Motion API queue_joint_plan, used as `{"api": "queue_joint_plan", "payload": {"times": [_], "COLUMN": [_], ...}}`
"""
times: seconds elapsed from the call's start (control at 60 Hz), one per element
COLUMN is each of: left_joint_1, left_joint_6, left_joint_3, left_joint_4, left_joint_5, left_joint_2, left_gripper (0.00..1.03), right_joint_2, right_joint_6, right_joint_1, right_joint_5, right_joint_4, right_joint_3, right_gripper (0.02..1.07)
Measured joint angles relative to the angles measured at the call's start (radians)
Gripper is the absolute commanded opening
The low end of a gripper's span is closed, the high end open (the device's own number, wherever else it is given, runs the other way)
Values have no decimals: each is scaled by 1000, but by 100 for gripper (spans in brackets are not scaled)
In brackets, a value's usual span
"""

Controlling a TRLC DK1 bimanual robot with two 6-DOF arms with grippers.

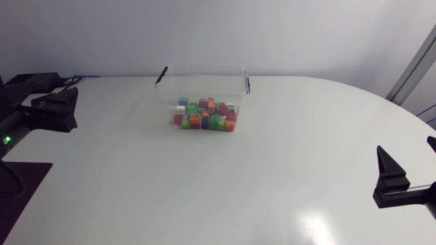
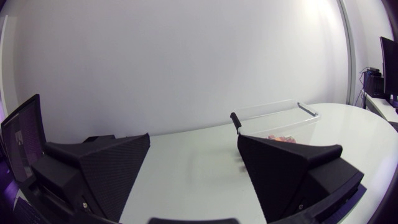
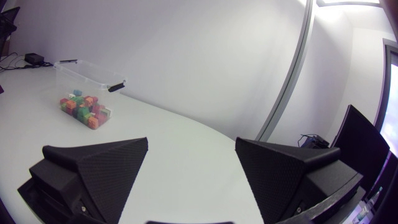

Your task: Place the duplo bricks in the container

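1. Clear open-topped container (image 1: 204,80) with black side clips, standing at the far middle of your white desk (image 1: 272,170).
2. Multicoloured duplo bricks (image 1: 204,117), heaped inside the container against its near wall.
3. Your left gripper (image 2: 193,140), at the desk's left edge, well apart from the container. Its fingers are spread and hold nothing.
4. Your right gripper (image 3: 191,142), at the near right edge. Its fingers are likewise apart and hold nothing.

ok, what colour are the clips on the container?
Black clips on a clear container; clearest in the head view.

Lab: white table (image 1: 272,177), robot arm (image 1: 42,112)
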Motion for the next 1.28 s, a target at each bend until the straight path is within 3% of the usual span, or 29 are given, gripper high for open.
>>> {"api": "queue_joint_plan", "payload": {"times": [0.217, 1.033, 1.283], "left_joint_1": [0, 42, 46], "left_joint_6": [-9, -140, -156], "left_joint_3": [-80, -475, -515], "left_joint_4": [5, -26, -34], "left_joint_5": [0, 68, 74], "left_joint_2": [-113, -565, -607], "left_gripper": [96, 93, 91], "right_joint_2": [0, -1, -1], "right_joint_6": [5, 265, 296], "right_joint_1": [-2, -226, -249], "right_joint_5": [-11, -339, -364], "right_joint_4": [22, 367, 391], "right_joint_3": [-10, -296, -323], "right_gripper": [103, 103, 103]}}
